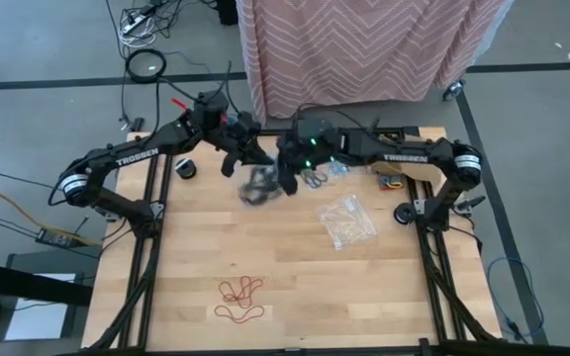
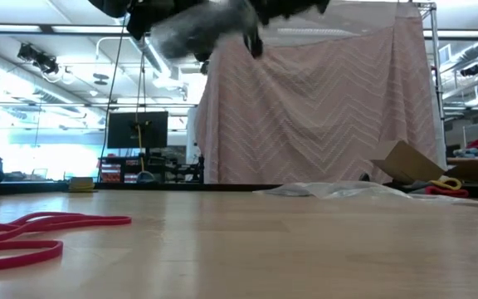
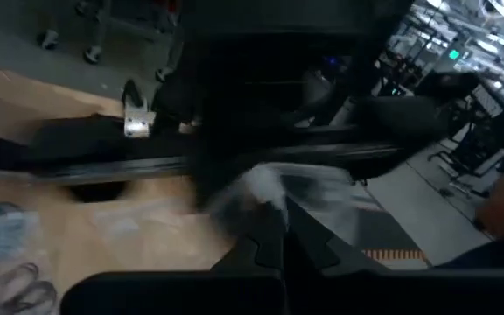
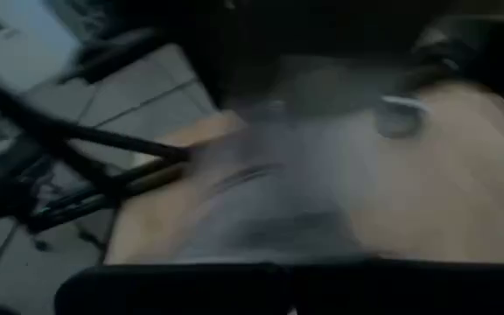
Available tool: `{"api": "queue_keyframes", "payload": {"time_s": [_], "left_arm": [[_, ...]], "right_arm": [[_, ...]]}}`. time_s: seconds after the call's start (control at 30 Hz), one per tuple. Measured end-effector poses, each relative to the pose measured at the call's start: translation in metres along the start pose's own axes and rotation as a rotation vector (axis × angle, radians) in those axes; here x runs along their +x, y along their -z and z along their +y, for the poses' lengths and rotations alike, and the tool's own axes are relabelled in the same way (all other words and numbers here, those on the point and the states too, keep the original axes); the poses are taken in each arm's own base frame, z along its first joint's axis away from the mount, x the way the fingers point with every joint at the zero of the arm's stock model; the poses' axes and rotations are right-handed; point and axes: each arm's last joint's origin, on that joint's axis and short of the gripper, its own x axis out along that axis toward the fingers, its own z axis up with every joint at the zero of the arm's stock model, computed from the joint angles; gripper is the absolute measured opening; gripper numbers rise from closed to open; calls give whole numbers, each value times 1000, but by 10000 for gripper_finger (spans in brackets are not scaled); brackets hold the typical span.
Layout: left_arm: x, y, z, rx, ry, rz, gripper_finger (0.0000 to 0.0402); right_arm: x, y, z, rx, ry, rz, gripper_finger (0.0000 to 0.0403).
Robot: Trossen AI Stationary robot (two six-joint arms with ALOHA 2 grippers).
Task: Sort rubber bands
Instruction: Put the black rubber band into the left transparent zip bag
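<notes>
A clear plastic bag with dark rubber bands inside (image 1: 258, 186) is held in the air between my two grippers, over the far middle of the table; it shows blurred at the top of the low view (image 2: 206, 33). My left gripper (image 1: 230, 164) is shut on it from the left, and my right gripper (image 1: 286, 178) is shut on it from the right. Red rubber bands (image 1: 240, 297) lie flat on the table near its near edge. Teal bands (image 1: 335, 169) and dark bands (image 1: 313, 179) lie by the far edge. My left gripper pinches the bag's crinkled plastic (image 3: 274, 194) between its two fingertips (image 3: 261, 245). The bag is lifted clear of the table. Which part of the bag it has is lost in blur. My right gripper meets the bag (image 4: 261, 201) close before its wrist camera. The place of contact is blurred. The bag hangs clear of the table below the two grippers.
A second clear bag (image 1: 346, 221) lies flat at the right middle of the table. A piece of cardboard with coloured bands (image 1: 392, 181) sits at the far right. A small black round thing (image 1: 186, 169) stands at the far left. A pink cloth (image 2: 322, 108) hangs behind the table.
</notes>
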Motion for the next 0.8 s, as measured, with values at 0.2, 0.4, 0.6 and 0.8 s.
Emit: {"api": "queue_keyframes", "payload": {"time_s": [0.2,0.4,0.6,0.8], "left_arm": [[-3,1,7,0,-19,-2,0],[1,4,9,2,-56,11,0],[3,8,11,-19,-56,31,0],[2,7,10,-10,-53,31,0]], "right_arm": [[4,-2,6,-20,-137,-4,0],[3,-3,-7,8,-102,1,0],[-3,3,-11,52,41,57,0],[-5,5,-10,25,53,78,1]]}}
